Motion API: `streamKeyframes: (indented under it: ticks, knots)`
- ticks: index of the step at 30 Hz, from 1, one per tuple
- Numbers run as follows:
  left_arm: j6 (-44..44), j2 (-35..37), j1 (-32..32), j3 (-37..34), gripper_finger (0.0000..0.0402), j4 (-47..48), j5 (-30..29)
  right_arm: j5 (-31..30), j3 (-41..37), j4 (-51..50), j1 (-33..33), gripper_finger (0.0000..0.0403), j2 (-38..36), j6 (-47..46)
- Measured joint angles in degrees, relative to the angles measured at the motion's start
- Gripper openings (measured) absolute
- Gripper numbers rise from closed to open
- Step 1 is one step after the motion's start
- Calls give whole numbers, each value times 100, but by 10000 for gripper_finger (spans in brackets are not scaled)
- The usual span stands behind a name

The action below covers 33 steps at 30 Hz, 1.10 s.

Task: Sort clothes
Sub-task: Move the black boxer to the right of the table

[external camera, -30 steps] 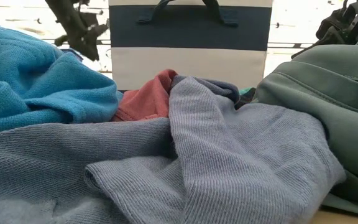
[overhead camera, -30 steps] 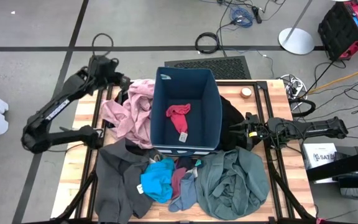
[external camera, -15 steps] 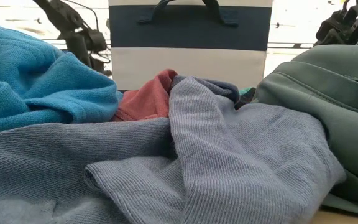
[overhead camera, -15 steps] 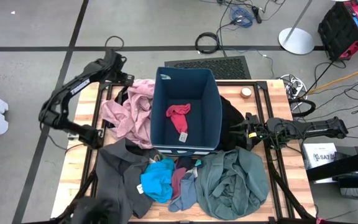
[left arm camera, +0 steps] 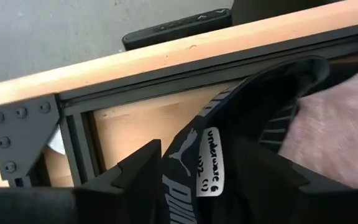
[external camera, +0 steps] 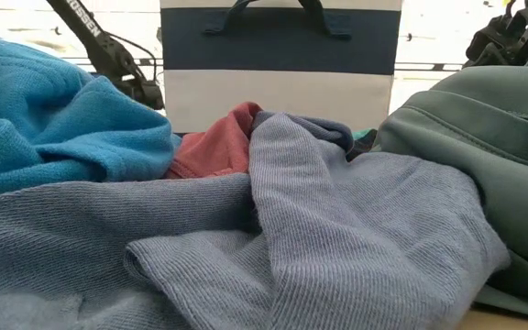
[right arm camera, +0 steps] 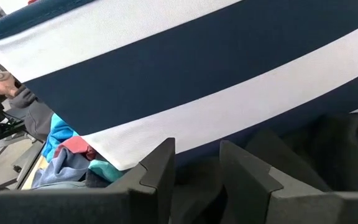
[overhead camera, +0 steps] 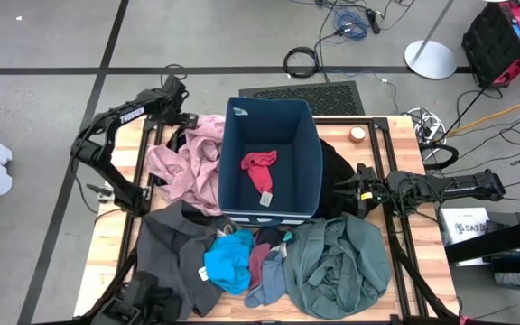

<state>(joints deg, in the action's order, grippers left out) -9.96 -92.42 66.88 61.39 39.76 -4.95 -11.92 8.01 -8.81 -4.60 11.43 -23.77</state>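
Fingers: the left gripper [left arm camera: 194, 180] stands with its fingers parted on either side of a black garment [left arm camera: 253, 118] bearing a white label, upper left of the high view by the table's back edge; we cannot tell whether they touch it. The right gripper [right arm camera: 197, 180] sits part-open beside the navy bin [overhead camera: 271, 155], centre right, with nothing held that we can see.

Clothes:
- Dusty-pink garment [overhead camera: 188, 162]: left of the bin, bunched. We judge it soft and bulky; pinch a raised fold.
- Grey-green garment [overhead camera: 337, 262]: lower right, heaped. Likely heavier; take a top ridge.
- Dark grey garment [overhead camera: 165, 257]: lower left, spread flat and partly under the blue piece.
- Bright-blue piece [overhead camera: 230, 262]: lower centre, light and loose.
- Grey-blue piece [overhead camera: 267, 282]: beside it, limp.
- Red piece [overhead camera: 260, 170]: lying inside the bin.

Obstacles: the table's dark frame rail [left arm camera: 135, 84] lies just beside the left fingers; the bin wall crowds the right gripper; the lower-centre pieces overlap, so we expect one to drag its neighbour.
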Motion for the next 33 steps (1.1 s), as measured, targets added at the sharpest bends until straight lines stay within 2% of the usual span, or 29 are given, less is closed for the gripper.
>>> streamKeyframes:
  ticks: [7,16,22,27,33]
  knots:
    - [124,-175,28,0,212,-32,105,0,0,-49,0,116,-1,26]
    - [435,-502,28,4,212,442,116,0,0,-44,0,116,1,24]
    - [446,-556,28,4,205,222,-7,0,0,-45,0,116,0,-67]
    - [431,-559,28,4,156,228,-9,0,0,-44,0,116,1,-79]
    - [436,-559,28,4,58,315,93,0,0,-44,0,116,1,-81]
